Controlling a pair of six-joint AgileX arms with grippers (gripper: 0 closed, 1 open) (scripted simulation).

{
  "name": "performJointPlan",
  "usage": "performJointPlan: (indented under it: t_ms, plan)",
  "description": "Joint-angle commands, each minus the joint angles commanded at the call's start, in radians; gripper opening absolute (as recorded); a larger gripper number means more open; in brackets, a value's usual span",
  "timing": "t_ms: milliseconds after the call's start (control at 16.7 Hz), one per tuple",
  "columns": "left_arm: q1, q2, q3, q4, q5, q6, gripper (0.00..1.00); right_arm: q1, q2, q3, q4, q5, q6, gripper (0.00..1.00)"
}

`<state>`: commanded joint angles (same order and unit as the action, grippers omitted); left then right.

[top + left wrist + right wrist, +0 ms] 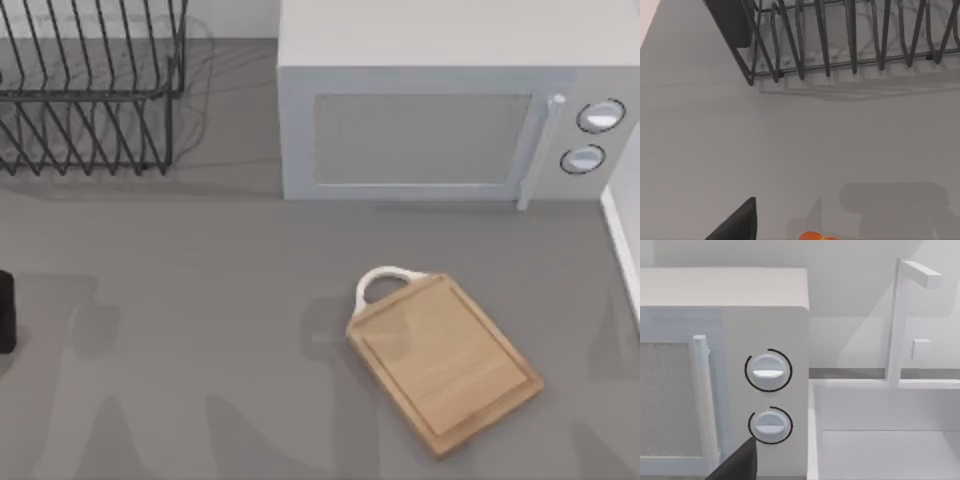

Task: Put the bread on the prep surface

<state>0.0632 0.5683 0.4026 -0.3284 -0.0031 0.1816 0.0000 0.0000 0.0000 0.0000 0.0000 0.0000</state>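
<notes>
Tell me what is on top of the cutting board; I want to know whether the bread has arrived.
Nothing lies on the cutting board; its whole wooden face shows bare. The bread sits on the grey countertop instead.

Even, bright light — soft grey shadows on the countertop (200,330).

Open countertop (200,330) (rack (90,90), microwave (430,110) behind)

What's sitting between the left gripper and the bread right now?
Nothing visible: in the left wrist view only bare grey countertop borders the bread, and the dish rack stands farther off.
</notes>
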Motion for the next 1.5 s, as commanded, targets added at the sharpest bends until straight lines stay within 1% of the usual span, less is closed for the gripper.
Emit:
performJointPlan:
  t_ms: [420,600,780,960,1200,1380,1500]
  plan:
    - [0.064,0.686,0.407,-0.368,0.002,0.189,1.00,0.000,0.000,0.000,0.000,0.000,0.000,1.00]
    - [0.086,0.909,0.556,-0.497,0.002,0.257,1.00,0.000,0.000,0.000,0.000,0.000,0.000,1.00]
    - [0.104,1.080,0.672,-0.588,0.002,0.309,1.00,0.000,0.000,0.000,0.000,0.000,0.000,1.00]
    - [0.113,1.170,0.737,-0.637,0.001,0.337,1.00,0.000,0.000,0.000,0.000,0.000,0.000,1.00]
    - [0.114,1.179,0.746,-0.642,0.001,0.340,1.00,0.000,0.000,0.000,0.000,0.000,0.000,1.00]
    - [0.111,1.186,0.732,-0.623,0.001,0.338,1.00,0.000,0.000,0.000,0.000,0.000,0.000,1.00]
    - [0.113,1.212,0.703,-0.570,0.002,0.339,1.00,0.000,0.000,0.000,0.000,0.000,0.000,1.00]
